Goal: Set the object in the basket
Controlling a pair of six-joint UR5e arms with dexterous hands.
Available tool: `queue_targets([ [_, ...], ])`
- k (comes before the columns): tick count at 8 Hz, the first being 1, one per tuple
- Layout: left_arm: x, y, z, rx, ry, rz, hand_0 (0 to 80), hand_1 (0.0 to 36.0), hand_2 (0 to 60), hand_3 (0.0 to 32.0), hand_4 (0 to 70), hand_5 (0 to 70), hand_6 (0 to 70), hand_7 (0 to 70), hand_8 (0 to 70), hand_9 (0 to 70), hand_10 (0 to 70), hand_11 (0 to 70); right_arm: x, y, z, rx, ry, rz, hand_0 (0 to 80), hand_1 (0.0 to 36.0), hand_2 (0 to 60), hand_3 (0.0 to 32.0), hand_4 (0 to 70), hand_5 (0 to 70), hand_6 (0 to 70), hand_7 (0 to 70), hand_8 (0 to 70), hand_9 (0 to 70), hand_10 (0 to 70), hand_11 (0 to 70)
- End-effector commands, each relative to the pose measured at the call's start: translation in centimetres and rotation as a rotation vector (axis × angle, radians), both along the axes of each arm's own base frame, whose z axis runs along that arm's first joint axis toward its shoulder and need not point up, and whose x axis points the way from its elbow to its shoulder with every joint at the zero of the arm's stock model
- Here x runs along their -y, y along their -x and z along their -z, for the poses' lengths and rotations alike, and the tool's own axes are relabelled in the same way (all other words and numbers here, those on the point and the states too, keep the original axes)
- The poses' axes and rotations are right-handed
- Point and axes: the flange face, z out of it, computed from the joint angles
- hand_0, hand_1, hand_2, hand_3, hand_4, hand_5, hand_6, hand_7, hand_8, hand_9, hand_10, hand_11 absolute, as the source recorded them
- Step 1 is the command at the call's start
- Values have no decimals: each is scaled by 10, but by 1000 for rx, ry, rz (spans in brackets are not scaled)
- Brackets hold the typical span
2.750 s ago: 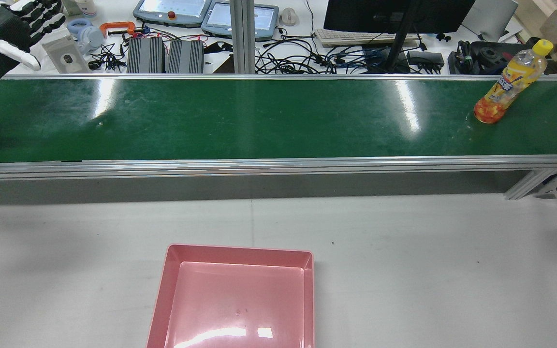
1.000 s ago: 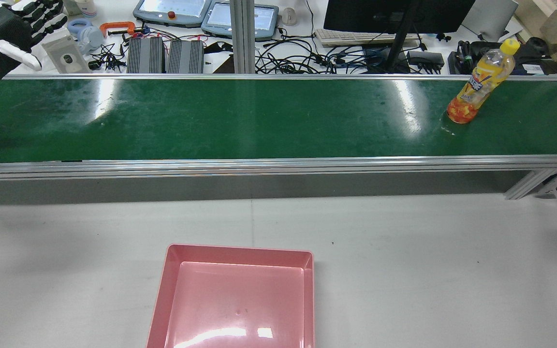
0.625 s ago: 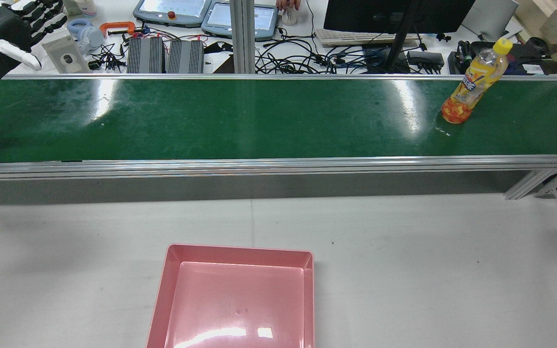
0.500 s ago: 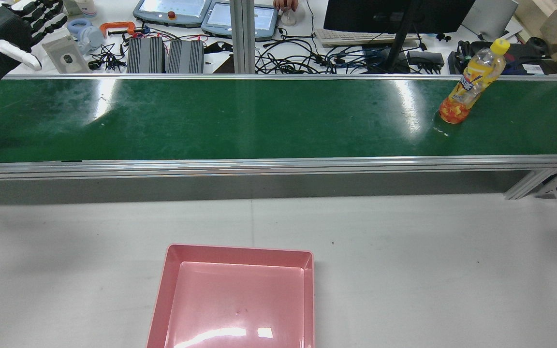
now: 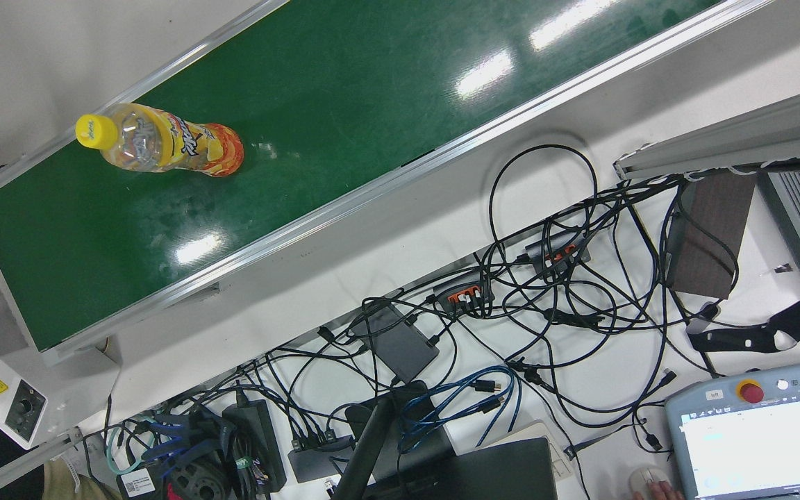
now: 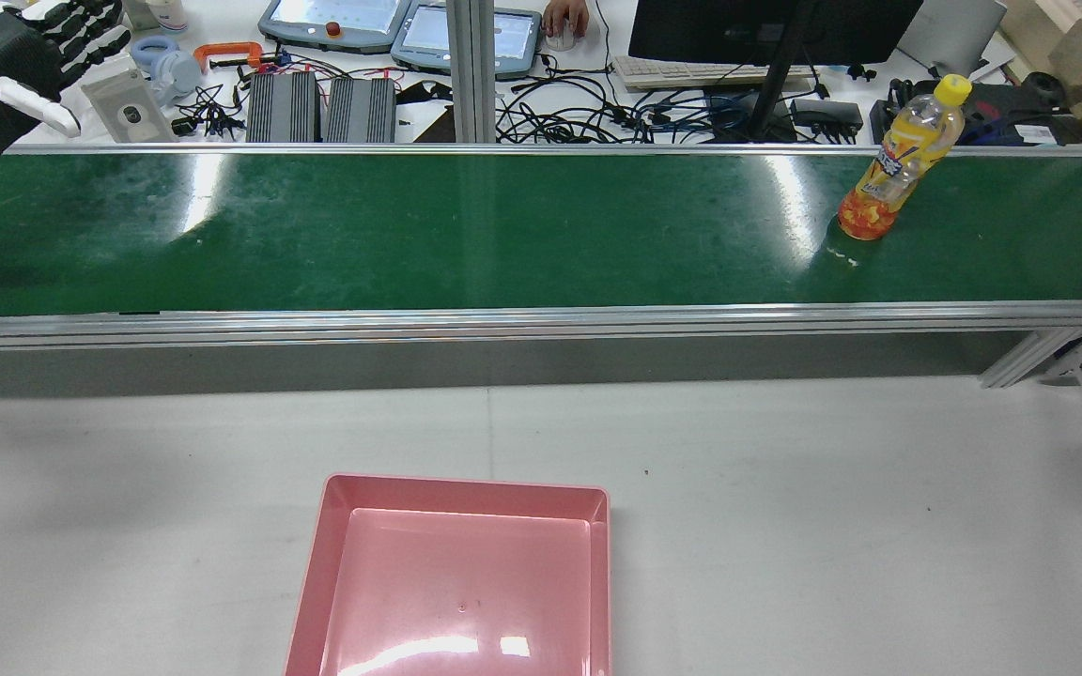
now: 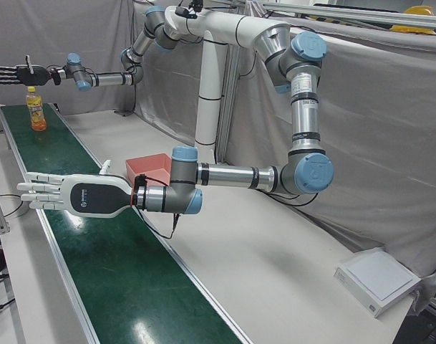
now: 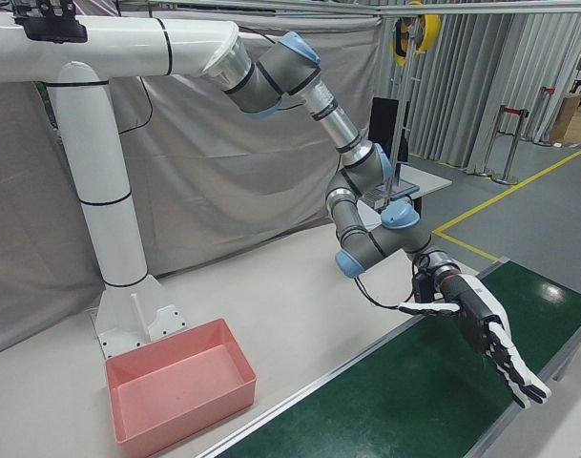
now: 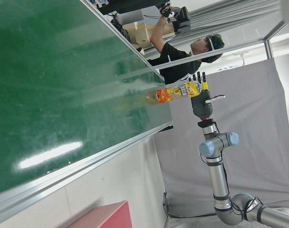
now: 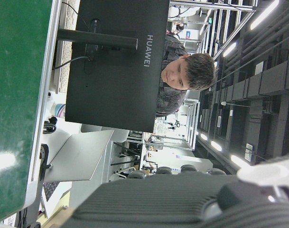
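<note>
**Hands spread, bottle not yet grasped**

The right hand [image 7: 13, 74] is held out flat over the far end of the green conveyor belt [image 6: 503, 235], fingers straight and parted, holding nothing. The left hand [image 7: 67, 195] is posed likewise over the belt's other end, palm flat, fingers wide and empty. The rear view shows it at the upper left corner.

The task's object, an orange drink bottle [image 6: 888, 178] with a yellow cap, stands upright on the belt towards the right arm's end. Seen from the left hand's camera, the right hand sits close by the bottle's cap end. Whether it hangs above or behind the bottle cannot be told, and no contact is visible.

The pink basket [image 6: 466, 483] lies empty on the white table, on the robot's side of the belt and well apart from the bottle.

The step in hand appears to be the wait or approach before the grasp, so the task is at its very start. The next move probably calls for a hand to come level with the bottle's body and wrap it from the side. Because the bottle is tall and narrow, a glancing touch could topple it.
</note>
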Motion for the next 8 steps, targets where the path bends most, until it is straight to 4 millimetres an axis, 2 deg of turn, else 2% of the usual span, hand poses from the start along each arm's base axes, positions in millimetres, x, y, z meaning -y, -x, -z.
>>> queue_targets([
  [1,0,1,1,-1,-1,2,566,52,0,0,69,84,0,0,0,0,30,61,0,0,0,0,0,-1,0,0,0,0,0,0,0,0,0,0,0,0],
  [8,0,1,1,-1,-1,2,569,57,0,0,69,87,0,0,0,0,30,61,0,0,0,0,0,-1,0,0,0,0,0,0,0,0,0,0,0,0],
])
